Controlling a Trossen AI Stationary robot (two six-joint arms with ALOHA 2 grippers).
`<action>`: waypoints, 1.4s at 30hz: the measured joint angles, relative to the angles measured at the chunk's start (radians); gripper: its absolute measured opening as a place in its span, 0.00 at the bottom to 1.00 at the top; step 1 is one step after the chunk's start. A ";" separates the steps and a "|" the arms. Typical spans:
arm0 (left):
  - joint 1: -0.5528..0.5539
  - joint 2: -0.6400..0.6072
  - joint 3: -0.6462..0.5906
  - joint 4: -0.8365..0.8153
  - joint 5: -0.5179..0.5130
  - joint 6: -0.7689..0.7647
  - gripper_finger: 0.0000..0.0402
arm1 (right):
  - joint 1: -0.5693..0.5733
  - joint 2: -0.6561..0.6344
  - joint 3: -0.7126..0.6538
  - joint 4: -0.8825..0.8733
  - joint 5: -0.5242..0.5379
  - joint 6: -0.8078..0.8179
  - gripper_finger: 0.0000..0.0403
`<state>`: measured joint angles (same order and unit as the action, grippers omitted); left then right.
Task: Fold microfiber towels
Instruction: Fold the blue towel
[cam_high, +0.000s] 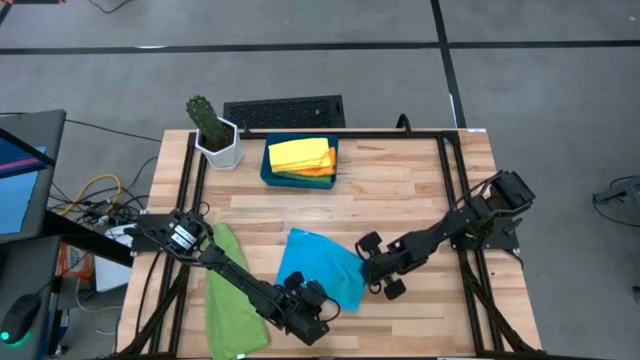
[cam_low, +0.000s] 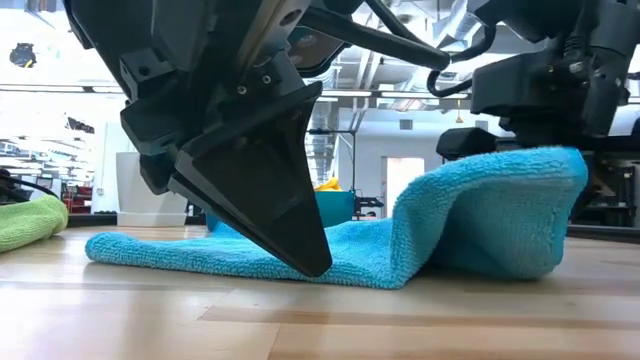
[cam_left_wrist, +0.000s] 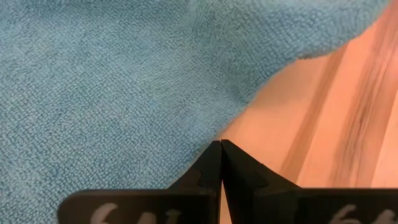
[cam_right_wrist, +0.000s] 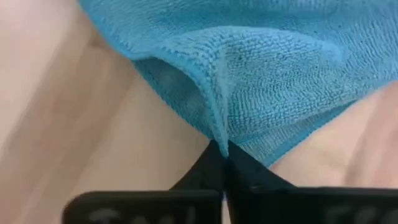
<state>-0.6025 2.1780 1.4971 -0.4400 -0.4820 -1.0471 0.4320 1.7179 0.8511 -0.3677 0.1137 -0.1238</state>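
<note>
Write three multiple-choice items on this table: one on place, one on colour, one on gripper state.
1. Where is the green towel?
A. In the tray
B. Flat on the table by the left arm
C. Held by the right gripper

2. What colour is the towel being folded?
A. Orange
B. Yellow
C. Blue

3. How is the right gripper?
A. Shut on the blue towel's edge
B. Wide open
C. Holding the plant

Answers: 1 B, it lies on the wood left of the blue towel. 2 C, both grippers are at it. 3 A, the right wrist view shows a fold pinched at the fingertips.
</note>
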 joint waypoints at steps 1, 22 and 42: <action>0.000 0.000 0.000 0.000 0.000 0.004 0.00 | -0.001 0.001 0.009 -0.016 0.000 0.000 0.03; -0.001 0.000 0.000 -0.014 0.044 0.018 0.00 | -0.206 0.000 0.322 -0.400 -0.246 -0.175 0.02; -0.015 -0.053 0.165 -0.221 -0.177 0.081 0.00 | -0.360 0.006 0.321 -0.192 -0.355 -0.156 0.03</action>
<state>-0.6171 2.1248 1.6623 -0.6606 -0.6593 -0.9660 0.0716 1.7237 1.1725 -0.5593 -0.2417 -0.2796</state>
